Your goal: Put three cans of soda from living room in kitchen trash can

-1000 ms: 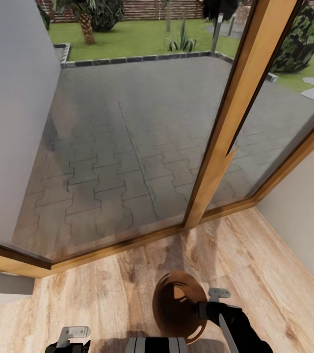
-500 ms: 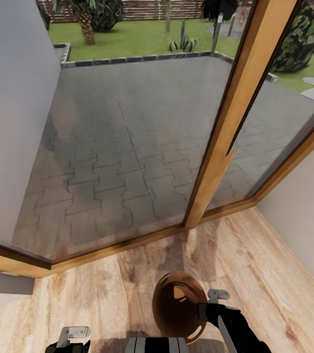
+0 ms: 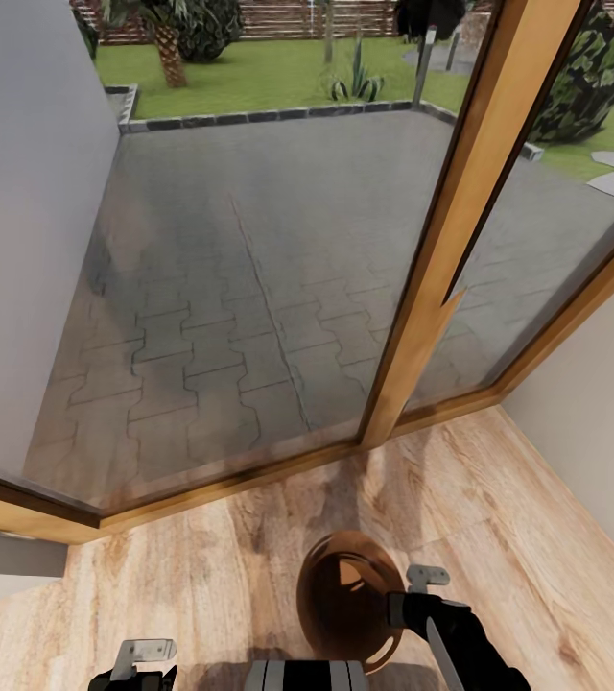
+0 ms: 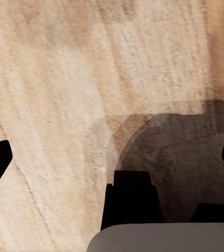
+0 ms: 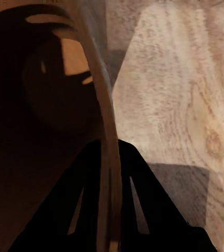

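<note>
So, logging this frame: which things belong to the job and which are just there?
Job: bin, its rim clamped by the right gripper; left gripper, holding nothing.
Just there: glass doors, wood floor, patio and garden outside.

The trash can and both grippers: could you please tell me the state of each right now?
trash can: held off the wood floor, tilted, mouth toward the head camera, no cans visible inside.
right gripper: shut on the trash can's rim, one finger on each side of the wall.
left gripper: open, holding nothing, pointing at the floor.
glass doors: closed.
</note>
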`<state>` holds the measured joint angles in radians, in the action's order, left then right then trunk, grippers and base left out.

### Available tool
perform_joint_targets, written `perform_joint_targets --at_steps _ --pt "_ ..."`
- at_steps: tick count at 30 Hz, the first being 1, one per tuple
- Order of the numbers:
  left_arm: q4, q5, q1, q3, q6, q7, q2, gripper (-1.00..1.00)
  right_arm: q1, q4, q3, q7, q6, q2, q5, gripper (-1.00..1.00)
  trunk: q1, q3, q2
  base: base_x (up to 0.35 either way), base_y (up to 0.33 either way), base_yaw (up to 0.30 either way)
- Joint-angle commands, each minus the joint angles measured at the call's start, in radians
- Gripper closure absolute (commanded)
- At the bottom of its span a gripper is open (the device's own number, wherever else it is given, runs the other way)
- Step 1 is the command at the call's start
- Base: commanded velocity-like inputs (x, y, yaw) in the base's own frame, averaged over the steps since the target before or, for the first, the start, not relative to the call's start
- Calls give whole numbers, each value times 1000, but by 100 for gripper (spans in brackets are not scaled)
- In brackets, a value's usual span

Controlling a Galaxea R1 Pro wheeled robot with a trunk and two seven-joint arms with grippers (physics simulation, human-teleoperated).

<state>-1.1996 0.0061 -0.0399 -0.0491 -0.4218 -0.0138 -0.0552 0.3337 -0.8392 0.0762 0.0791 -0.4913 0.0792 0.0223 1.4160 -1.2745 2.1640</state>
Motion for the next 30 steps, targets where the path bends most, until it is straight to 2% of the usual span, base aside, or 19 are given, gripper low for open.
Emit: perform_joint_targets --at_steps 1,3,5,7,9,13,20,24,26,30 --pt "0 0 0 0 1 0 0 -100 0 -5 2 -3 0 -1 -6 100 0 0 0 0 0 0" --pt "0 0 0 0 0 0 0 -100 1 -14 3 -5 -1 -4 -9 100 0 0 0 0 0 0" --pt "0 0 0 0 0 0 0 -100 0 -41 4 -6 -6 -21 -13 100 0 0 0 0 0 0" --pt "0 0 0 0 0 0 0 -100 1 -102 5 -2 -14 -31 -14 100 0 0 0 0 0 0" --pt "0 0 0 0 1 0 0 -100 1 -161 5 -2 -42 -33 -15 100 0 0 0 0 0 0" --pt "0 0 0 0 1 0 0 -100 1 -199 6 -3 -76 -35 -15 100 0 0 0 0 0 0" --pt "0 0 0 0 1 0 0 -100 0 -257 70 1 -100 -39 -15 100 0 0 0 0 0 0" --pt "0 0 0 0 1 0 0 -100 -1 -340 79 5 -147 -38 -15 100 0 0 0 0 0 0" --pt "-1 0 0 0 1 0 0 -100 -1 -419 80 6 -205 -35 -14 100 0 0 0 0 0 0" --pt "-1 0 0 0 1 0 0 -100 -3 -503 81 7 -312 -30 -15 100 0 0 0 0 0 0"
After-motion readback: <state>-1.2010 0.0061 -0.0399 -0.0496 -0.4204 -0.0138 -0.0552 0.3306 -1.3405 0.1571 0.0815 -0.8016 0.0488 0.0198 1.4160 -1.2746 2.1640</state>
